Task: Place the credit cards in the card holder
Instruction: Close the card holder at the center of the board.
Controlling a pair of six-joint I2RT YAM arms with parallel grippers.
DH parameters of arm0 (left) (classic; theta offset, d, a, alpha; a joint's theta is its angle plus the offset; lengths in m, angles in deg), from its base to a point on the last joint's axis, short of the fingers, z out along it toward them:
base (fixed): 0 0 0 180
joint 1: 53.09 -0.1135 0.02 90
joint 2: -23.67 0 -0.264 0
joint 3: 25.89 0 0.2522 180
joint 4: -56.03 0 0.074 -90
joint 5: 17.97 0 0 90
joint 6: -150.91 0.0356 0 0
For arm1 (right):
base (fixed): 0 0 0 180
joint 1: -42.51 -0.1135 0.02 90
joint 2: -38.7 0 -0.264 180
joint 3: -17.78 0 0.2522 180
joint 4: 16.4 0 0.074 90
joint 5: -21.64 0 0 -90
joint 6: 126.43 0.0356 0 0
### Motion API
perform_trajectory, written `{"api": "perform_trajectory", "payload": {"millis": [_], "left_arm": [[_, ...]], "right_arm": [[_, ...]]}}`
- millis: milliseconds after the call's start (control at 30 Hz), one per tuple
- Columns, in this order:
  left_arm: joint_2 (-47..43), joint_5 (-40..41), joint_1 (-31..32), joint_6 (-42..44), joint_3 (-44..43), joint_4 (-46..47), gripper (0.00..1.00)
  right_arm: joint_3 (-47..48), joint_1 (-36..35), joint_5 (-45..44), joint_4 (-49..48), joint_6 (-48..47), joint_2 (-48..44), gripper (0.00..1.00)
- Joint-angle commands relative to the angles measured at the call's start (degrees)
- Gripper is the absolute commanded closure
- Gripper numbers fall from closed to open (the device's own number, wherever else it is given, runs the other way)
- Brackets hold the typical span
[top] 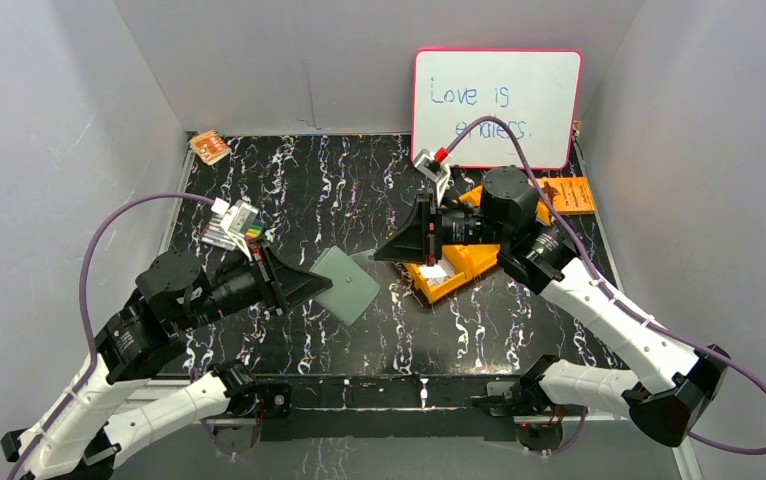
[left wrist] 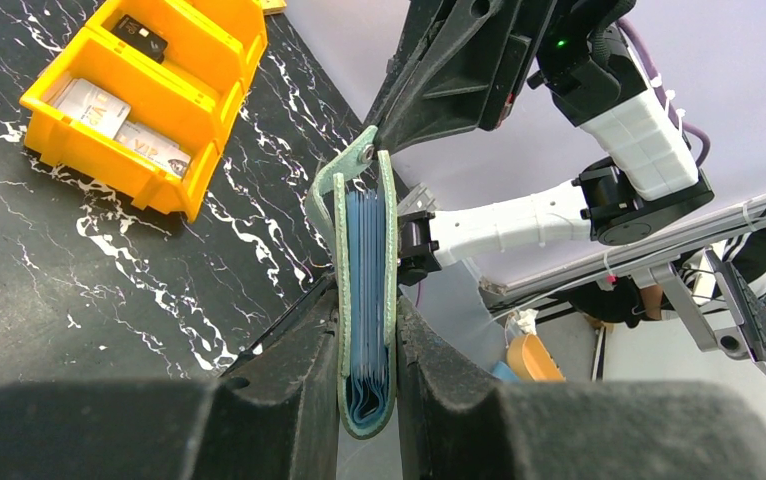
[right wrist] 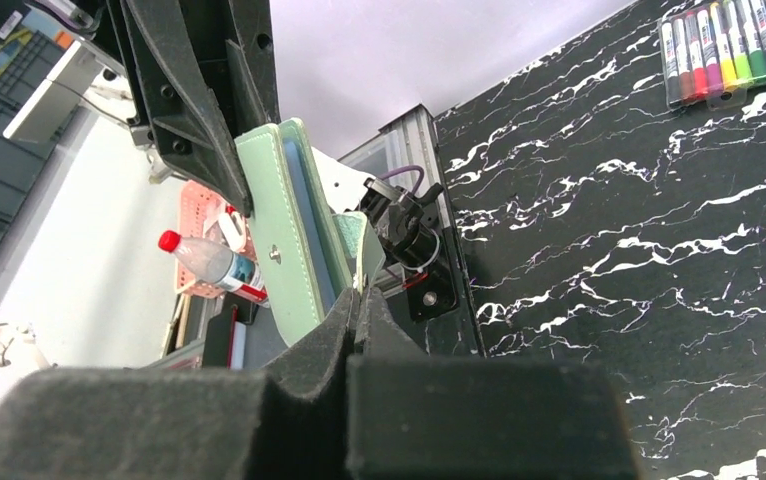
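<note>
- Holding status: the left end effector (left wrist: 364, 335) is clamped on the folded end of the sage-green folding card holder (left wrist: 364, 250) with grey-blue inner pockets. The holder is held roughly flat above the black marbled desk (left wrist: 79, 290). The right end effector (right wrist: 359, 305) has its fingers pressed together, apparently on the holder's snap flap (left wrist: 334, 175), directly ahead of the left fingertips.
- Slip risk: both arms grip one item. If the right end effector pulls the flap harder than the left grip can resist, the card holder may twist out of the left fingers, or the thin flap may slide free.
- Opening risk: the pockets look tightly stacked. A weak pull may leave no slot wide enough for insertion.
- Supply risk: the thin, pale grey-white credit cards (left wrist: 91, 105) lie in the orange plastic compartment tray (left wrist: 109, 175), beneath and behind the right end effector. With both end effectors occupied, neither can fetch a card without letting go.
- Drop risk: releasing the left grip above the desk would probably let the holder fall and close.
</note>
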Motion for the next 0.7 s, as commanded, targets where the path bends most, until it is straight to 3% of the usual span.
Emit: {"api": "perform_trajectory", "payload": {"millis": [0, 500, 667], "left_arm": [[-0.9, 0.4, -0.1, 0.0, 0.2, 1.5, 1.00], [8.9, 6.9, -0.1, 2.0, -4.0, -4.4, 1.00], [10.1, 13.1, -0.1, -1.1, -3.7, -6.3, 1.00]], "right_arm": [[4.3, -0.3, -1.2, 1.3, -1.8, -0.8, 1.00], [23.1, -0.4, -12.1, 30.1, -22.2, 6.2, 1.00], [24.7, -0.6, -15.5, 30.9, -25.3, 7.8, 1.00]]}}
